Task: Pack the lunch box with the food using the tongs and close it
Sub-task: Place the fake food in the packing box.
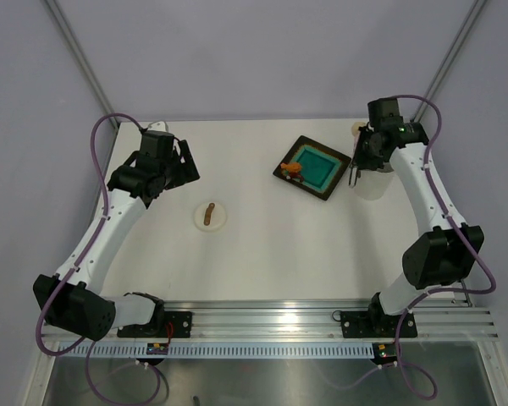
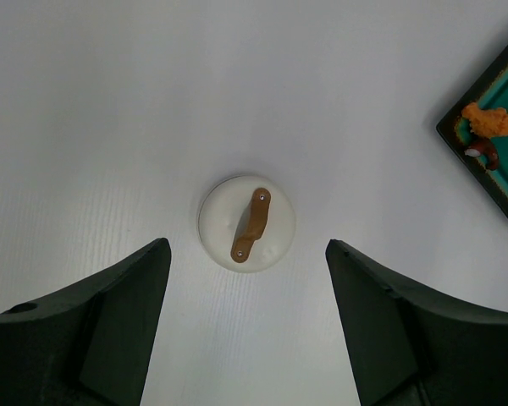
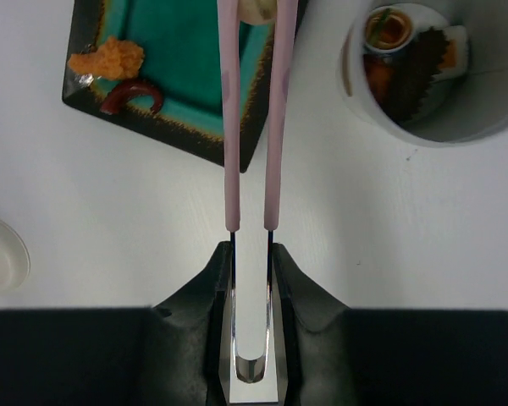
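The lid (image 1: 210,215) is laid on the table (image 1: 262,262), well apart to the left of the tray (image 1: 291,156). The lunch box (image 1: 369,186) is set just beside the tray's right corner. Some food pieces (image 1: 294,171) are found at the tray's left corner, and more food (image 3: 402,72) is held inside the lunch box. The tongs (image 3: 230,110) are stretched over the tray.

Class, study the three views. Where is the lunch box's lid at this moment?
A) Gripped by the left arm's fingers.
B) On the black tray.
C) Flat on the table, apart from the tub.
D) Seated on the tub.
C: the lid lies handle-up on the table, well away from the open lunch box, with nothing touching it.
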Robot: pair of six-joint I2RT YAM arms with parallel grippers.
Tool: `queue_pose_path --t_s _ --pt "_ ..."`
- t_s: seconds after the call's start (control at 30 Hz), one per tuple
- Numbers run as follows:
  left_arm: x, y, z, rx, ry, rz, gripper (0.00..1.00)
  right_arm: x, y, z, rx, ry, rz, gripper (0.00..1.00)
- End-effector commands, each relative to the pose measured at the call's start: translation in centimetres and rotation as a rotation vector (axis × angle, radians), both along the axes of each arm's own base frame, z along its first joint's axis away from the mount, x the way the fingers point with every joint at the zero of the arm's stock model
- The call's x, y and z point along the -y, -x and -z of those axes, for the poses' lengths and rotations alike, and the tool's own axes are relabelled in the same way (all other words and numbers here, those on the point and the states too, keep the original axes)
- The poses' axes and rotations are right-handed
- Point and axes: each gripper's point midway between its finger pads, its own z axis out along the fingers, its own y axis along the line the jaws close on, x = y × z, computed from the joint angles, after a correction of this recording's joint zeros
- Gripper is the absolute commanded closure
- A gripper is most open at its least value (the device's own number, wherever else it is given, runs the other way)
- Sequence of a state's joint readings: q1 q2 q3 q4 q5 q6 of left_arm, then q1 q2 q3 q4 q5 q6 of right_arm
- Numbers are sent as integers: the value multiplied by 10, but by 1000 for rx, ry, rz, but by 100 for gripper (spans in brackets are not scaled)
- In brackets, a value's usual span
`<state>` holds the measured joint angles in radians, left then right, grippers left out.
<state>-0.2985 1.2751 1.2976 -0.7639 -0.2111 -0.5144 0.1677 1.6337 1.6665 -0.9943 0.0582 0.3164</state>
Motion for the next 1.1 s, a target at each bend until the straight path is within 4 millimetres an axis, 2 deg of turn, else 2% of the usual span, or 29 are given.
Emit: queue_pose_path --t_s 0.0,0.03,0.23,0.43,0.47,0.5,0.73,1.07 --pt "2 -5 -22 77 20 19 22 27 14 -25 43 -17 74 98" --pt "2 -6 -22 77 21 20 22 36 19 -26 43 -14 95 98" --pt "6 -6 -20 73 36 31 22 54 36 -21 16 -2 152 97" --pt "6 -6 -18 68 36 33 22 62 43 -10 -17 -5 170 96" --pt "6 -5 -19 71 36 33 22 73 43 -9 -20 -3 198 96" --pt "5 -5 -18 67 34 32 22 75 42 -7 -17 -5 203 95" --pt "6 -5 -19 67 33 34 22 77 38 12 -64 -17 207 93" --pt "6 -8 -18 64 31 33 22 75 35 24 -96 -29 198 82"
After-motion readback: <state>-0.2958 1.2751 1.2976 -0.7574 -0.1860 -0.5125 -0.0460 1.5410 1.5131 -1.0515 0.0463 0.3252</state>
